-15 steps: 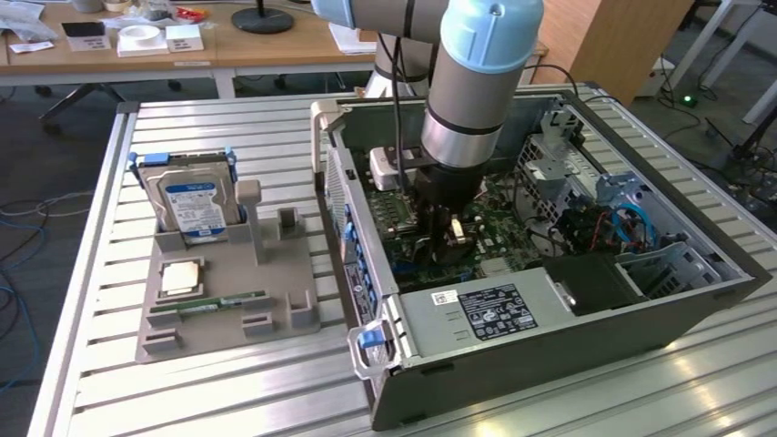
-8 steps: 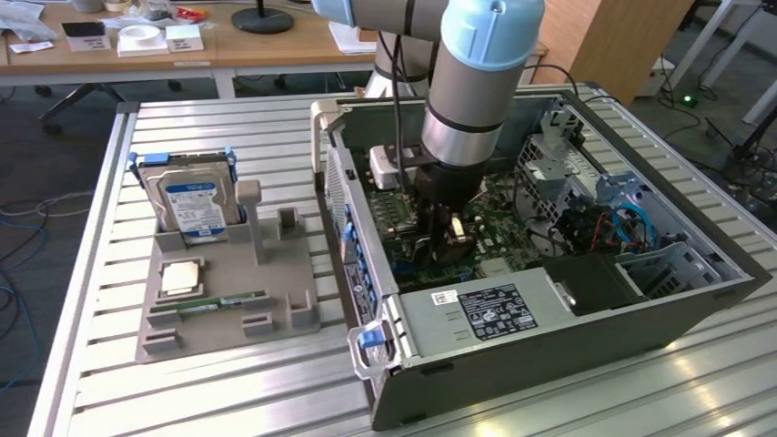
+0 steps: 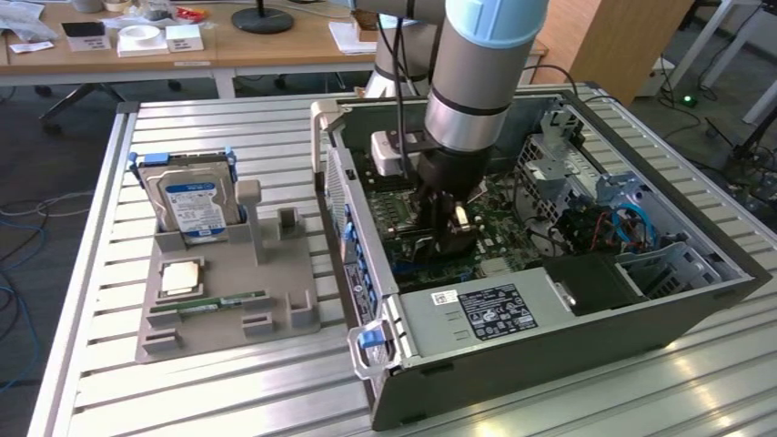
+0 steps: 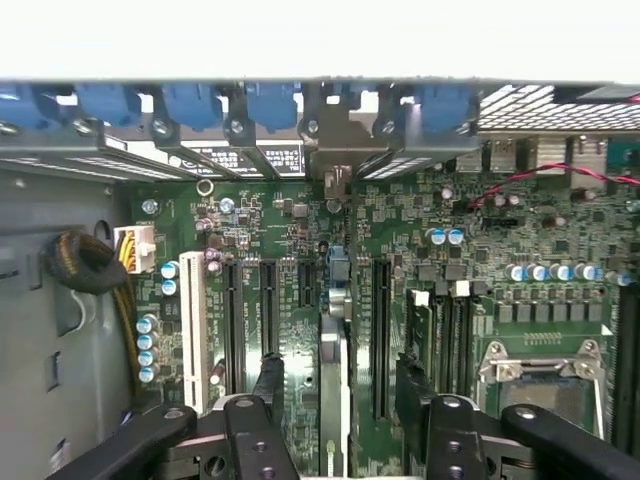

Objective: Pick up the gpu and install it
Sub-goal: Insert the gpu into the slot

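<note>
While my pincer (image 4: 335, 400) hangs low inside the open computer case (image 3: 680, 309), its two black fingers (image 4: 268, 385) stand wide apart, one on each side of the gpu (image 4: 333, 390) — a thin dark card seen edge-on, standing upright over a slot of the green motherboard (image 4: 290, 250). I grip nothing: there is a clear gap between each finger and the card. I cannot tell from here whether the card is pushed fully home in its slot or only resting in it.

The risk, as I judge it, sits in that doubt. If the card is only half seated, it may lean and strain its edge contacts or the slot. With my fingers so close on both sides, any sideways drift as I move would knock the card and lever it in the slot — the neighbouring black slots (image 4: 381, 330) and the memory sticks (image 4: 445, 330) also lie near my fingertips. The card's bracket end must meet the blue latches (image 4: 270, 105) at the rear wall; a mismatch there would leave it crooked. Out on the counter (image 3: 243, 391), the hard drive (image 3: 192, 205) stands in its grey holder (image 3: 231, 309), well apart.
</note>
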